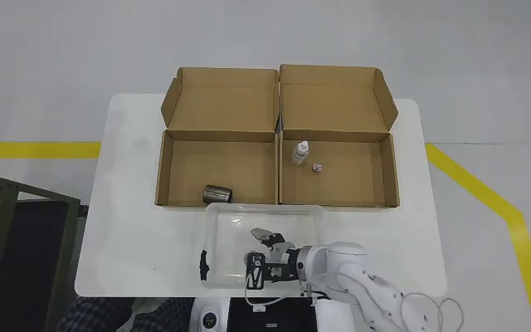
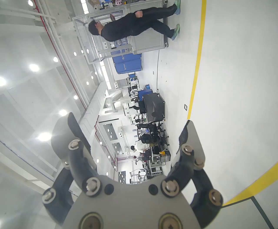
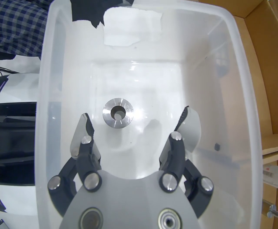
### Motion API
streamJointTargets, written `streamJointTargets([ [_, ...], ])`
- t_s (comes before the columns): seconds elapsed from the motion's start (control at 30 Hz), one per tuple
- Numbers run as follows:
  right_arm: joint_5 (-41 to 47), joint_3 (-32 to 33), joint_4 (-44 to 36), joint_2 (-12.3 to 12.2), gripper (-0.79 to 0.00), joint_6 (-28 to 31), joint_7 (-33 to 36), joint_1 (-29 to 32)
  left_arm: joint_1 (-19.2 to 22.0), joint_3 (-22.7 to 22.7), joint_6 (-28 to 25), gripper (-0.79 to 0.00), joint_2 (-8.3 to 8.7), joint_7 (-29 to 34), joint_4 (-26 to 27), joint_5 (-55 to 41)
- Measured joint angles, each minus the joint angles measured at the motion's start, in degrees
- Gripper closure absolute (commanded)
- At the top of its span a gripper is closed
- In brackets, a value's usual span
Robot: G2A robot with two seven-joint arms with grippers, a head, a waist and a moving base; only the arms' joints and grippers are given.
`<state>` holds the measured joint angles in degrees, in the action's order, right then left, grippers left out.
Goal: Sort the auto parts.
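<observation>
Two cardboard boxes sit side by side on the white table (image 1: 124, 216), lids folded back. The left box (image 1: 216, 162) holds a dark can (image 1: 217, 194) lying on its side. The right box (image 1: 357, 170) holds a small bottle (image 1: 299, 153) and, just beside it, a small round piece (image 1: 316, 167). A clear tub (image 1: 264, 207) touches the boxes' near walls, with the right gripper (image 1: 260, 253) inside it.

Left wrist view: the left gripper (image 2: 129, 118) faces the room and a yellow floor line (image 2: 196, 65), jaws spread wide with nothing between them.

Right wrist view: the jaws are apart and bare. A metal ring (image 3: 118, 112) rests on the tub floor just ahead of the fingertips, nearer one finger. It is squat and bright, with a bevelled face, and its hole points up at the camera. Black tape (image 3: 86, 13) and a white label (image 3: 130, 28) mark the far wall.
</observation>
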<state>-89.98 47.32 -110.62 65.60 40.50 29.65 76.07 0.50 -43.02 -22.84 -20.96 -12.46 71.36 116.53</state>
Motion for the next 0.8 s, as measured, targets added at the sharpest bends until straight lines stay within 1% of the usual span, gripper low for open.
streamJointTargets([
  [0.07, -0.2, -0.84, 0.88, 0.23, -0.619, -0.09, 0.54, -0.75, 0.0, 0.0, 0.0, -0.785, 0.0, 0.0, 0.0, 0.0],
  [0.17, 0.11, -2.12, 2.25, 0.66, -0.548, -0.19, 1.22, -1.99, 0.0, 0.0, 0.0, -0.785, 0.0, 0.0, 0.0, 0.0],
  [0.2, 0.34, -2.45, 2.61, 0.78, -0.496, -0.25, 1.38, -2.31, 0.0, 0.0, 0.0, -0.785, 0.0, 0.0, 0.0, 0.0],
  [0.23, 0.62, -2.86, 3.03, 0.93, -0.422, -0.33, 1.62, -2.68, 0.0, 0.0, 0.0, -0.785, 0.0, 0.0, 0.0, 0.0],
  [0.37, 1.13, -3.95, 4.01, 1.3, -0.329, -0.31, 2.55, -3.59, 0.0, 0.0, 0.0, -0.785, 0.0, 0.0, 0.0, 0.0],
  [0.47, 1.52, -4.43, 4.42, 1.48, -0.194, -0.25, 2.91, -4.06, 0.0, 0.0, 0.0, -0.785, 0.0, 0.0, 0.0, 0.0],
  [0.5, 1.77, -4.5, 4.53, 1.52, -0.132, -0.17, 2.93, -4.16, 0.0, 0.0, 0.0, -0.785, 0.0, 0.0, 0.0, 0.0],
  [0.53, 2.15, -4.53, 4.63, 1.55, -0.009, -0.04, 2.93, -4.27, 0.0, 0.0, 0.0, -0.785, 0.0, 0.0, 0.0, 0.0],
  [0.57, 2.46, -4.54, 4.66, 1.56, 0.0, 0.09, 2.92, -4.31, 0.0, 0.0, 0.0, -0.785, 0.0, 0.0, 0.0, 0.0],
  [0.8, 6.45, -3.27, 3.81, 1.41, 0.0, 1.14, 2.19, -4.24, 0.0, 0.0, 0.0, -0.785, 0.0, 0.0, 0.0, 0.0],
])
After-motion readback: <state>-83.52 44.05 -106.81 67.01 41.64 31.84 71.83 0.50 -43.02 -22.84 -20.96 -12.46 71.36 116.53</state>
